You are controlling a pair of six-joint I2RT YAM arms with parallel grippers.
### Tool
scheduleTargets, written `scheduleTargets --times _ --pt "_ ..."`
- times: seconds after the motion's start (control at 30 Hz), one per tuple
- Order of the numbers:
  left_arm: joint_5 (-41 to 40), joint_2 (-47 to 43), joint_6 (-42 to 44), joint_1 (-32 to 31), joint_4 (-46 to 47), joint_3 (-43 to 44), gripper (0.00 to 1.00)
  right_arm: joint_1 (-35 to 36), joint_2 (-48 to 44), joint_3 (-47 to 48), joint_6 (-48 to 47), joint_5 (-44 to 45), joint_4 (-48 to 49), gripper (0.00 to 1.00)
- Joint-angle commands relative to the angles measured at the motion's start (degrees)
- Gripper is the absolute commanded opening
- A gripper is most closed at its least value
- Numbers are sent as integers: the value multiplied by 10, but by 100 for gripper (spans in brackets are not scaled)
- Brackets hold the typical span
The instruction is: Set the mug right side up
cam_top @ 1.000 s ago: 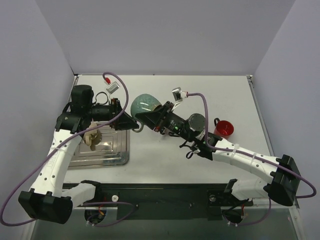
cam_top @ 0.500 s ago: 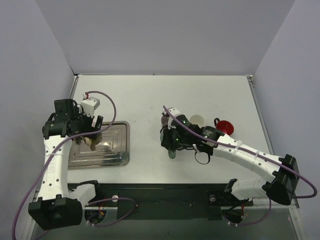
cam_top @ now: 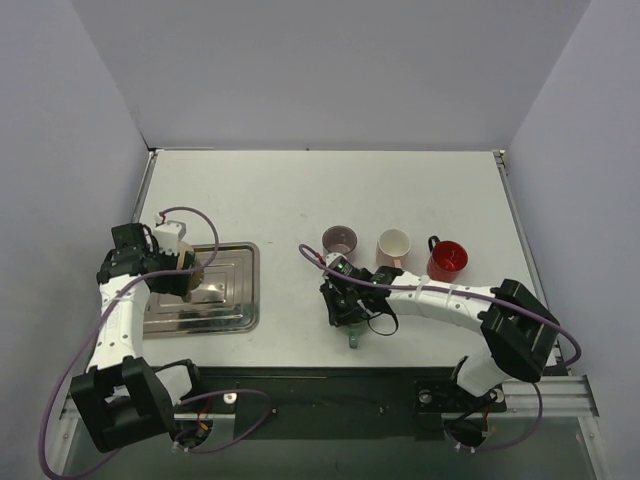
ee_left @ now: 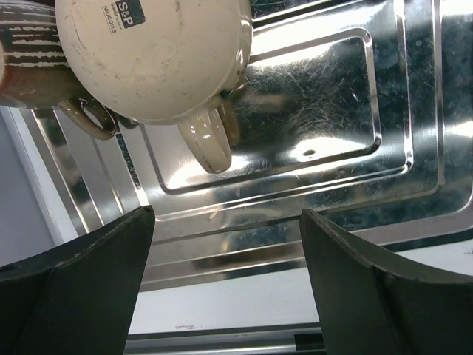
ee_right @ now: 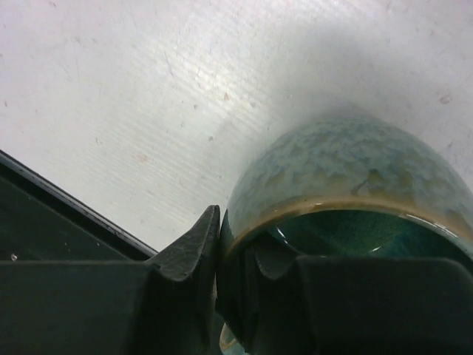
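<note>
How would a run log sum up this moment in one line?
left fingers: open over tray, upside-down cream mug in it | right fingers: shut on green mug rim

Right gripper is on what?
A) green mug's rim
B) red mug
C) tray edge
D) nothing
A: in the right wrist view the right fingers pinch the rim of the green mug, one outside the wall and one inside; the red mug stands clear of them.
</note>
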Motion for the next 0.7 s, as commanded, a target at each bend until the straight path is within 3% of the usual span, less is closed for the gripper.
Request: scheduleTargets --times 0.0,0.03,0.07,0.17,0.27,0.37,0.67 --pt "5 3 -42 3 108 -24 90 -9 23 17 6 -7 41 15" --pt "2 10 -45 3 117 -27 90 -7 20 20 6 -5 41 21" --pt "-3 10 -53 3 124 -34 91 -6 17 23 4 0 32 35" --pt "-8 18 -64 3 154 -45 91 9 -8 54 -11 57 -33 57" --pt "-1 9 -74 0 189 -63 91 23 -37 85 -30 107 -75 69" --pt "-6 27 -80 -1 218 -67 90 25 -78 90 -36 129 -89 71" --pt "-22 86 -67 0 271 -67 72 25 -140 111 -50 188 -119 71"
